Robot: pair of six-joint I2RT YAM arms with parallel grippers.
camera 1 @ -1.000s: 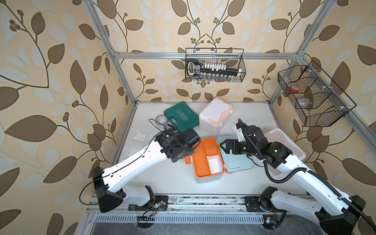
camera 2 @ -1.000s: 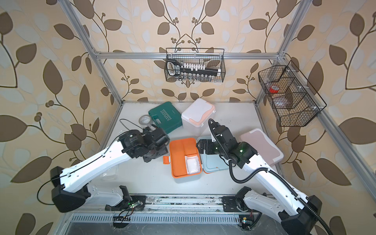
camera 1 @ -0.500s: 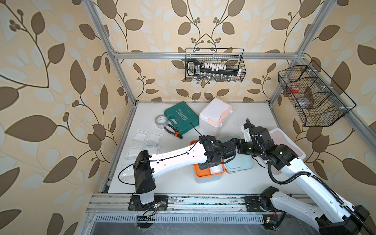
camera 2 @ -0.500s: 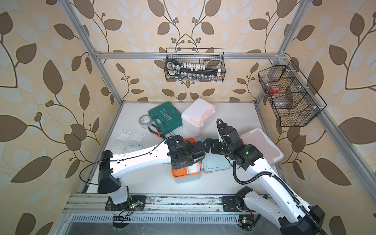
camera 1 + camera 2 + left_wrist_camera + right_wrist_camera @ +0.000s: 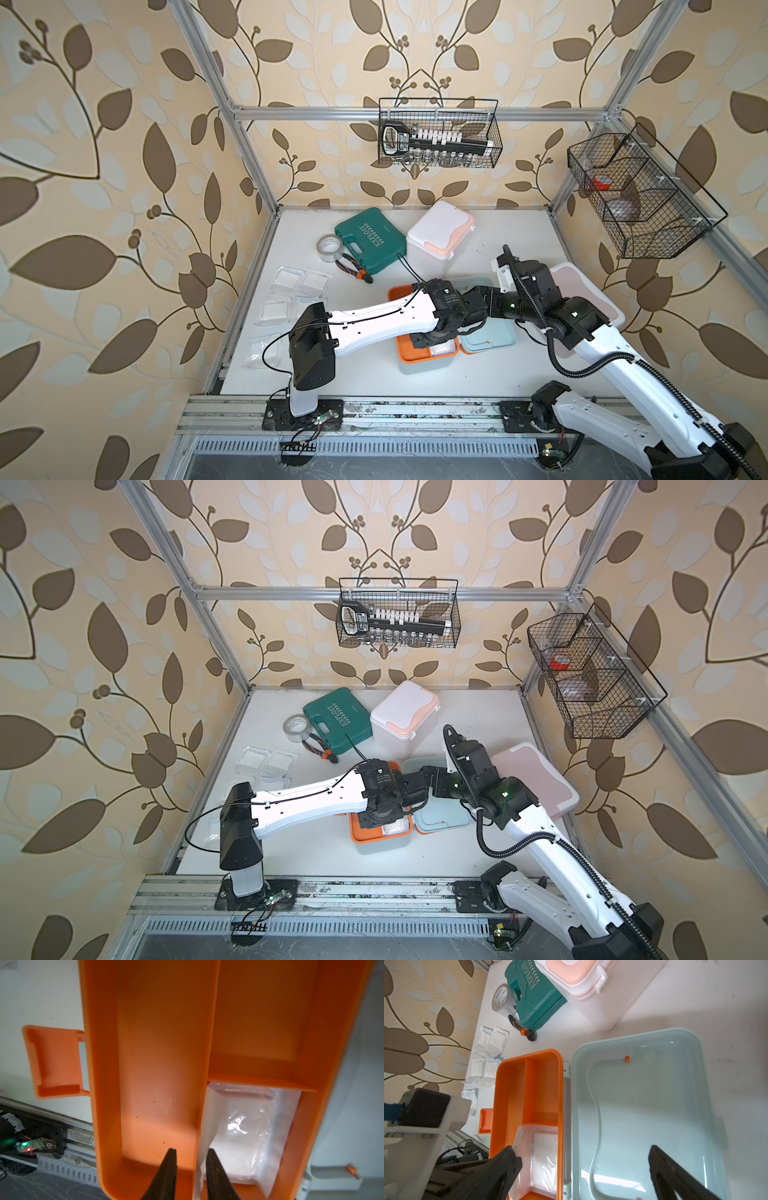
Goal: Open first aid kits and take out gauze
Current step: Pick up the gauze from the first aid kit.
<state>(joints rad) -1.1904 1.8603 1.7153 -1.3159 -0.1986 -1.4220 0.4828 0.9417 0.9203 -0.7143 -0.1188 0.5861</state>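
Note:
The light blue first aid kit lies open in mid-table, its orange tray [image 5: 405, 351] beside its flipped lid [image 5: 490, 338]. A gauze packet [image 5: 245, 1126] lies in the tray's corner compartment, one edge curled up the divider. My left gripper [image 5: 191, 1150] is over the tray, open narrowly. Its fingertips straddle that divider and the curled edge without closing on either. My right gripper [image 5: 583, 1155] stands wide open above the hinge and holds nothing. Several gauze packets [image 5: 299, 282] lie at table left. The white and peach kit [image 5: 438, 232] and the pink kit [image 5: 590, 299] have lids down.
A green case [image 5: 370, 241], a tape roll [image 5: 330, 248] and pliers [image 5: 353, 270] lie at the back left. Wire baskets hang on the back wall [image 5: 438, 137] and the right wall [image 5: 640, 199]. The two wrists nearly touch over the open kit.
My left arm swung from left of the tray to over the gauze compartment, its jaws narrowing. The right gripper shifted slightly over the lid and stayed wide open.

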